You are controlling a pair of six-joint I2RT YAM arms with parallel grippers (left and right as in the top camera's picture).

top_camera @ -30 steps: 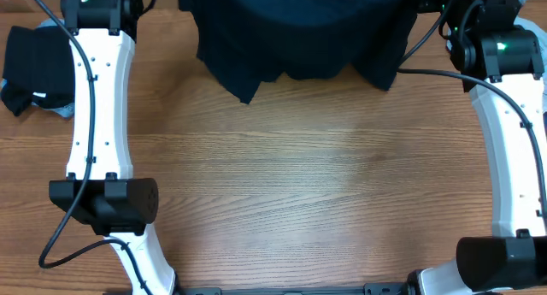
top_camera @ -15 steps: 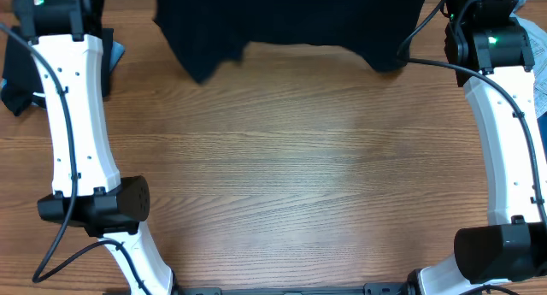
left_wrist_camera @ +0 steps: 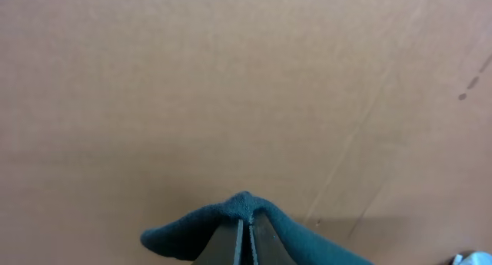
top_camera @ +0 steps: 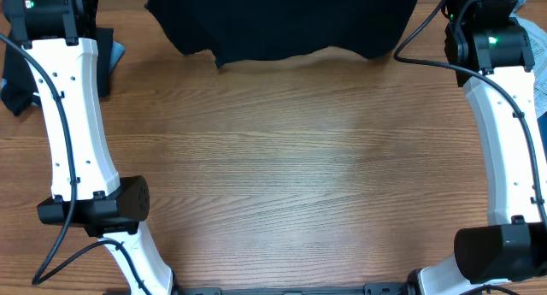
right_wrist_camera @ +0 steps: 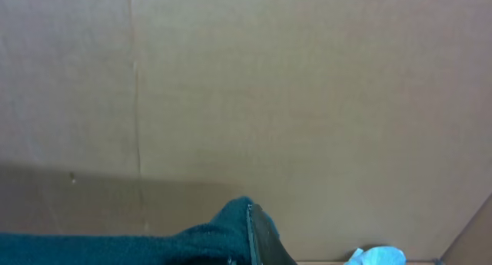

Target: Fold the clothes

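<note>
Wooden table (top_camera: pixel 282 175), mostly bare in the middle. The big dark navy shirt (top_camera: pixel 282 21) hangs stretched across the far edge, its lower hem wavy, just above or brushing the wood; the top is cut off by the overhead view. Left arm (top_camera: pixel 73 115) and right arm (top_camera: pixel 504 132) both reach to the far side, one at each end of the shirt.

Left gripper (left_wrist_camera: pixel 247 230): fingers pressed together, a fold of the shirt pinched between them. Right gripper (right_wrist_camera: pixel 254 234): same, clamped on the shirt's other end; only one finger shows clearly.

Step, as I read it: the shirt is lifted and spread, ready to lay flat. Next move calls for bringing both ends down together, evenly, so the cloth lands smooth.

A black piece (top_camera: pixel 13 73) sits at the left edge and a pale piece (top_camera: pixel 538 81) at the right, both aside.
</note>
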